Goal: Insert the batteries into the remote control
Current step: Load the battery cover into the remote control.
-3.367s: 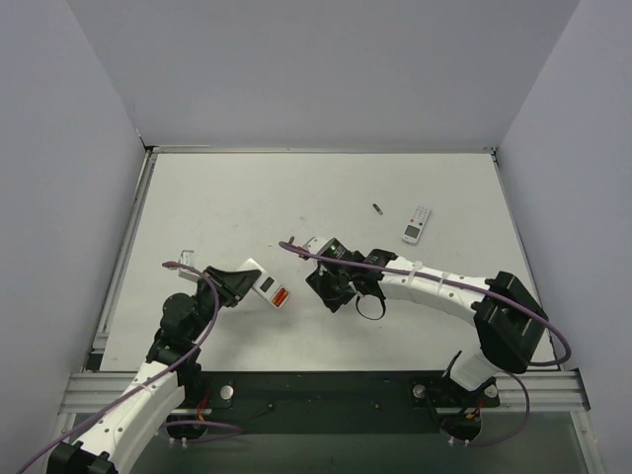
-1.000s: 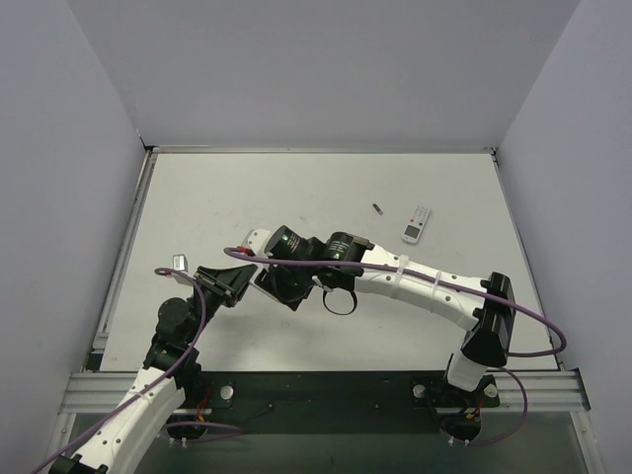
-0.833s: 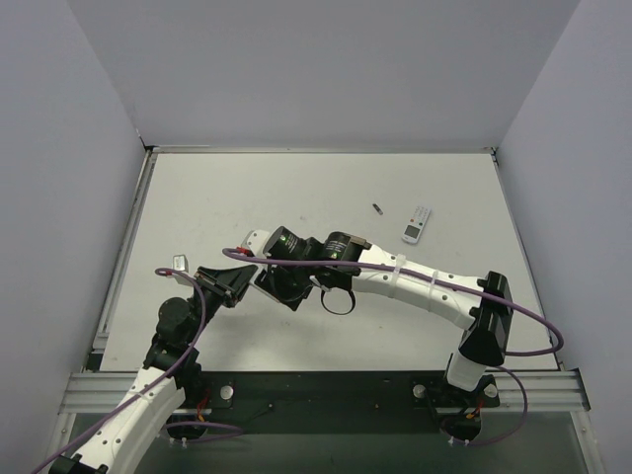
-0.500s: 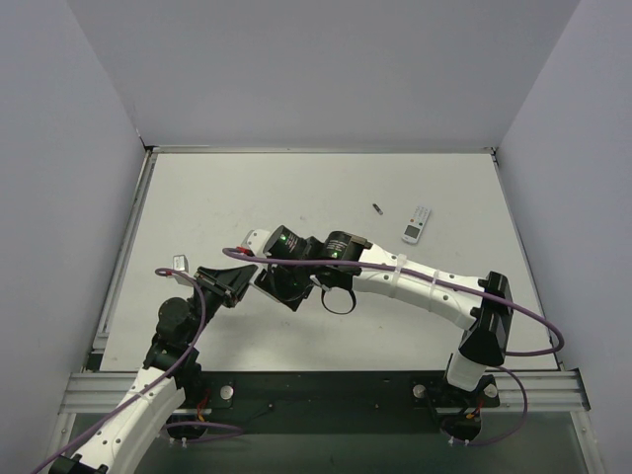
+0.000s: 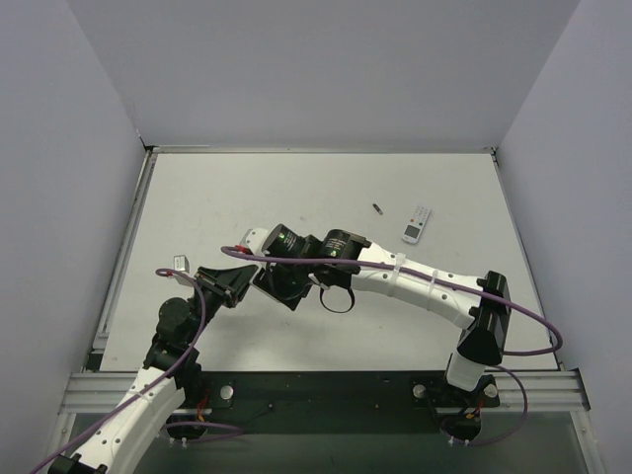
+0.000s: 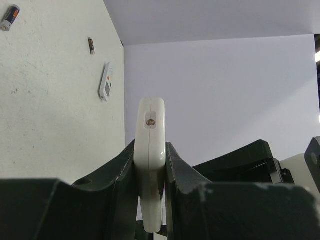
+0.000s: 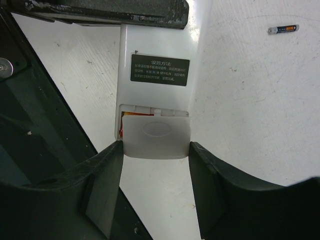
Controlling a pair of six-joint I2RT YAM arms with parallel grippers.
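- the tabletop (image 5: 247,188) is seen carrying the white-faced remote (image 5: 417,224) at the far right, well apart from the work.
- the remote control (image 6: 151,125) is held off the surface, pinched edge-on in the left pincer (image 6: 150,152), so that its white back is offered to the other arm.
- the right pincer (image 7: 156,150) is set astride the battery cover (image 7: 157,136), jaws close against both sides; whether the cover is gripped or merely flanked cannot be told.
- a red sliver (image 7: 121,131), judged a loaded battery, is glimpsed at the cover's edge.
- a dark cell (image 7: 282,30) is seen lying aside.
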